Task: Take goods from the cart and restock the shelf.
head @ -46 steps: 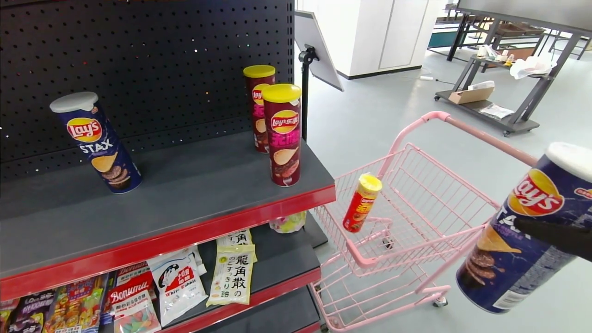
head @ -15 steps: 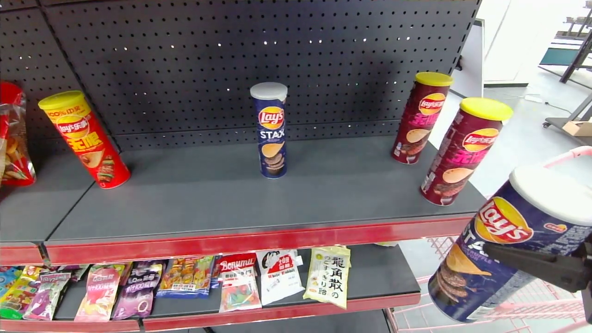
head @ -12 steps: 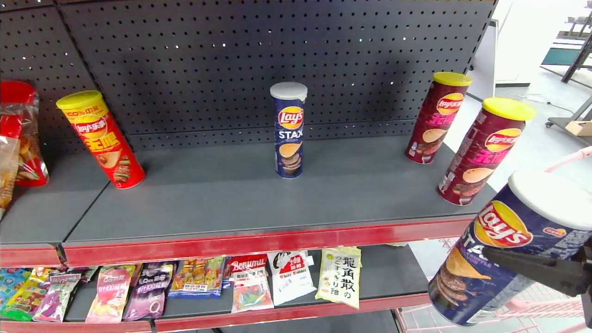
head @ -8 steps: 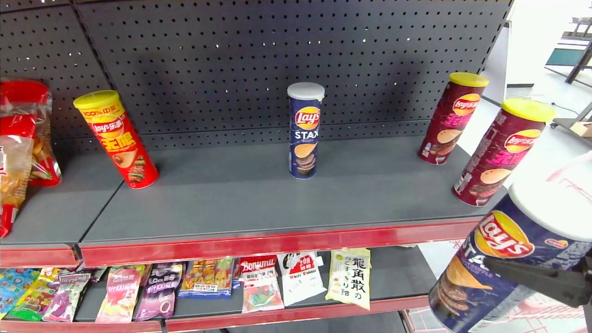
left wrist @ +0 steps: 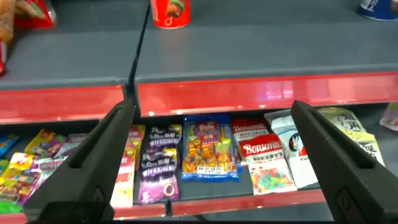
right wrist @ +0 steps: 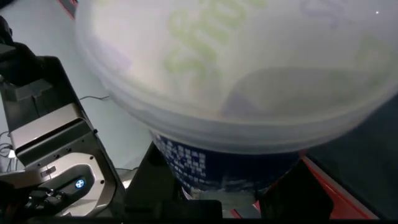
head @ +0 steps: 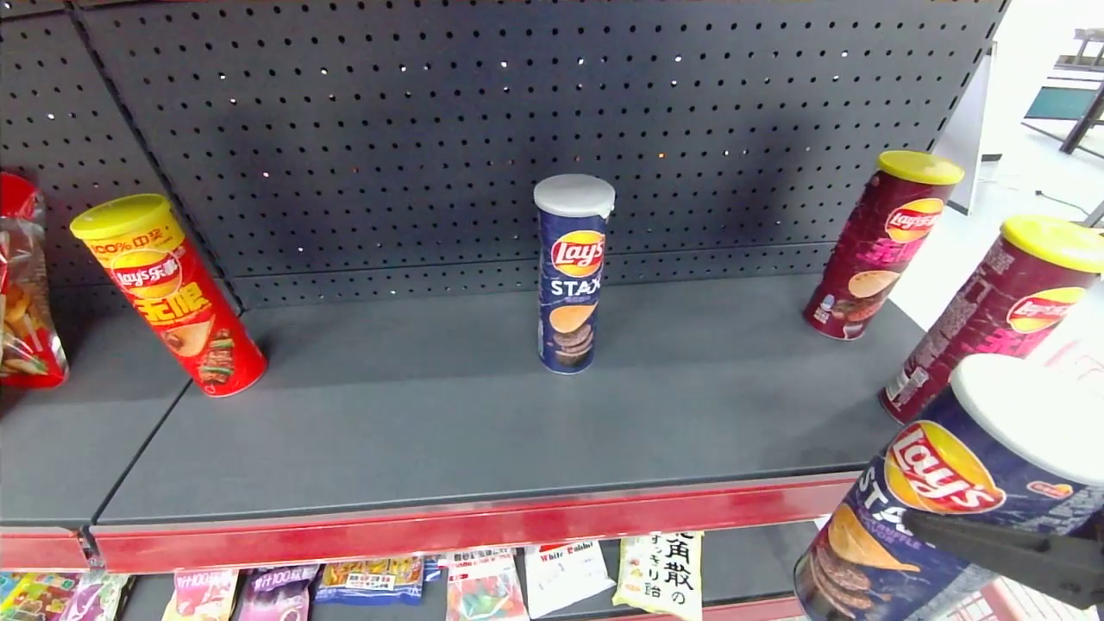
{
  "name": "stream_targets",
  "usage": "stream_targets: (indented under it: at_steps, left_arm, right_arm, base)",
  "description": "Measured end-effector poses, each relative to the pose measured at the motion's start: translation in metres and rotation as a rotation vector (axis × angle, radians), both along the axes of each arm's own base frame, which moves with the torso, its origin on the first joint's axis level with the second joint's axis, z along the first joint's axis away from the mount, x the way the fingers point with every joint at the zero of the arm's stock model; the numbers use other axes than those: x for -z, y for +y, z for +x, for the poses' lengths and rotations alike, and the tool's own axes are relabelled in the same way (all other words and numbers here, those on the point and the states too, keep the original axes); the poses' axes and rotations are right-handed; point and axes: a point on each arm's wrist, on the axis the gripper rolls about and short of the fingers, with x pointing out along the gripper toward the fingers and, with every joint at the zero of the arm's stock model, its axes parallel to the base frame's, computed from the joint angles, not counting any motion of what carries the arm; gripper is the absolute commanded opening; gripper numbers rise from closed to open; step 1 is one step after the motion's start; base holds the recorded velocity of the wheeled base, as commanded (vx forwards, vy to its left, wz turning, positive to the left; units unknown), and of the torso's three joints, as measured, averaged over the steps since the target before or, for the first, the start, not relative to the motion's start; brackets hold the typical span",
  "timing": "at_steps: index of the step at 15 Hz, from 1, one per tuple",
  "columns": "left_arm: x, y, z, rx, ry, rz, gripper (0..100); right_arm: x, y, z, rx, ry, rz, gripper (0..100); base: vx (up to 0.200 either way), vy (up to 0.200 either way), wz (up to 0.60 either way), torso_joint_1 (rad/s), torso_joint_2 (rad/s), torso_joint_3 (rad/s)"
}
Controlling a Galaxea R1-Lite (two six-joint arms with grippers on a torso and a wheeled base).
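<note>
The restock is partway through. The top shelf (head: 431, 423) already carries a red chip can (head: 168, 293) at the far left, a blue chip can (head: 572, 276) standing upright in the middle near the back panel, and two maroon cans (head: 880, 246) at the right end. One more blue can, the held can (head: 940, 483), is not yet on the shelf. The right tool (head: 992, 539) grips it around the lower body, tilted, at the near right, off the shelf's front edge and above the board's level. It needs to be carried left and inward to the open stretch beside the standing blue can.

The left tool (left wrist: 210, 109) is spread wide with nothing in it, facing the snack bags (left wrist: 208, 149) on the lower shelf.
</note>
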Motion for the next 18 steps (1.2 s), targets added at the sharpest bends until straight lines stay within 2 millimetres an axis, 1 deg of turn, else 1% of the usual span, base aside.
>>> stream_targets:
  at_steps: [6, 8, 9, 10, 11, 13, 14, 15, 16, 18]
  left_arm:
    - [0.000, 0.000, 0.000, 0.004, 0.005, 0.004, 100]
    - [-0.001, -0.001, 0.002, 0.060, 0.020, 0.015, 100]
    - [-0.005, -0.001, 0.001, 0.075, 0.012, 0.009, 100]
    - [-0.015, -0.001, 0.000, 0.083, -0.013, -0.004, 100]
    - [-0.031, -0.001, -0.002, 0.094, -0.043, -0.025, 100]
    - [-0.080, -0.001, -0.001, 0.136, -0.085, -0.057, 100]
    - [-0.104, -0.002, 0.006, 0.179, -0.077, -0.055, 100]
    - [-0.128, -0.004, 0.020, 0.245, -0.047, -0.036, 100]
    - [-0.145, -0.007, 0.037, 0.329, -0.011, -0.012, 100]
    - [-0.170, -0.018, 0.079, 0.533, 0.058, 0.033, 100]
  right_arm:
    - [0.000, 0.000, 0.000, -0.001, -0.002, -0.002, 0]
    - [-0.003, 0.000, 0.000, 0.003, -0.014, 0.001, 0]
    - [-0.006, 0.000, 0.000, 0.004, -0.025, 0.005, 0]
    - [-0.008, 0.000, 0.000, 0.004, -0.030, 0.007, 0]
    - [-0.010, 0.000, 0.001, 0.003, -0.037, 0.011, 0]
    - [-0.011, 0.000, 0.000, 0.001, -0.041, 0.014, 0]
    - [-0.010, 0.000, 0.000, 0.000, -0.038, 0.013, 0]
    - [-0.009, 0.000, -0.001, -0.001, -0.033, 0.011, 0]
    - [-0.008, 0.000, -0.001, -0.001, -0.030, 0.009, 0]
    - [-0.008, 0.000, -0.002, -0.002, -0.026, 0.008, 0]
  base:
    - [0.000, 0.000, 0.00, 0.000, 0.00, 0.000]
    - [0.000, 0.000, 0.00, 0.000, 0.00, 0.000]
    - [0.000, 0.000, 0.00, 0.000, 0.00, 0.000]
    - [0.000, 0.000, 0.00, 0.000, 0.00, 0.000]
    - [0.000, 0.000, 0.00, 0.000, 0.00, 0.000]
    - [0.000, 0.000, 0.00, 0.000, 0.00, 0.000]
    - [0.000, 0.000, 0.00, 0.000, 0.00, 0.000]
    - [0.000, 0.000, 0.00, 0.000, 0.00, 0.000]
    - [0.000, 0.000, 0.00, 0.000, 0.00, 0.000]
    - [0.000, 0.000, 0.00, 0.000, 0.00, 0.000]
